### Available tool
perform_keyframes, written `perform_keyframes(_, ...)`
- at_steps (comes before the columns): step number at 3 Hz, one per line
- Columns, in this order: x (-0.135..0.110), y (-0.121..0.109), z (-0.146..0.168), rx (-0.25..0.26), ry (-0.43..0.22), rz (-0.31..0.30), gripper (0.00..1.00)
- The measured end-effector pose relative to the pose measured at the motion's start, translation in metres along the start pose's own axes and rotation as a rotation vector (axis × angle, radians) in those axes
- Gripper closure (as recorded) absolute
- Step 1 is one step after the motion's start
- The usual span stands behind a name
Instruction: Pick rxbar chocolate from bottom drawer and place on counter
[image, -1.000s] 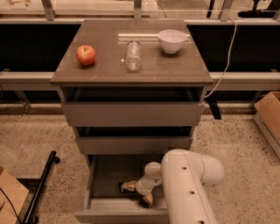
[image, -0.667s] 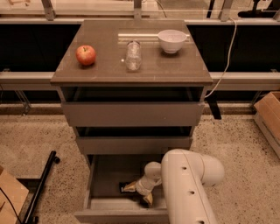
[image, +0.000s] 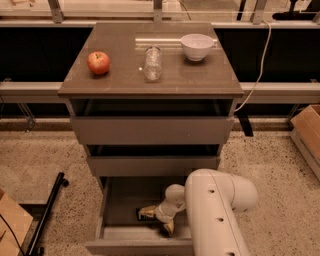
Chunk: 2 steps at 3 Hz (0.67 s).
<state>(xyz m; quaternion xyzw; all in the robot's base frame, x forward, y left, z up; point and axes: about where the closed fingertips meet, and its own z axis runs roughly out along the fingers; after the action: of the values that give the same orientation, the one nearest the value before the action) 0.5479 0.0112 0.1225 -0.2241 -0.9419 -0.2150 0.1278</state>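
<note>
Camera view was filled by a three-drawer cabinet seen from the front and above, with the white arm (image: 215, 215) reaching in from the lower edge. The gripper (image: 158, 221) was found inside the bottom drawer (image: 116, 234), which was pulled well out beneath the two drawers above it. Its jaws were spread open: one tan fingertip (image: 147, 212) was pointed toward the picture's left, and the other was angled down toward the drawer front. Nothing was clamped between them. The rxbar chocolate (image: 140, 216) was seen as a small dark flat shape on the drawer floor, just beside the leftward fingertip; whether it was actually touched could not be told. It was not lifted.

On the worktop (image: 150, 86) a red apple (image: 99, 62) was set near the left side, a glass jar (image: 153, 63) near the middle, and a white bowl (image: 197, 46) toward the back right, all well apart from one another. A cardboard box (image: 307, 131) was placed on the floor at the right edge.

Compared with the pictures taken a second and less before, no clear change was noted: the gripper was kept at the same spot in the drawer with the same spread, and the dark bar was left where it had lain.
</note>
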Motion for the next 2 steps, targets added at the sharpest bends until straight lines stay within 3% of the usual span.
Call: perform_keyframes(2,-0.0013,-0.0023,-0.0003,0.011,-0.011,0.007,0.0)
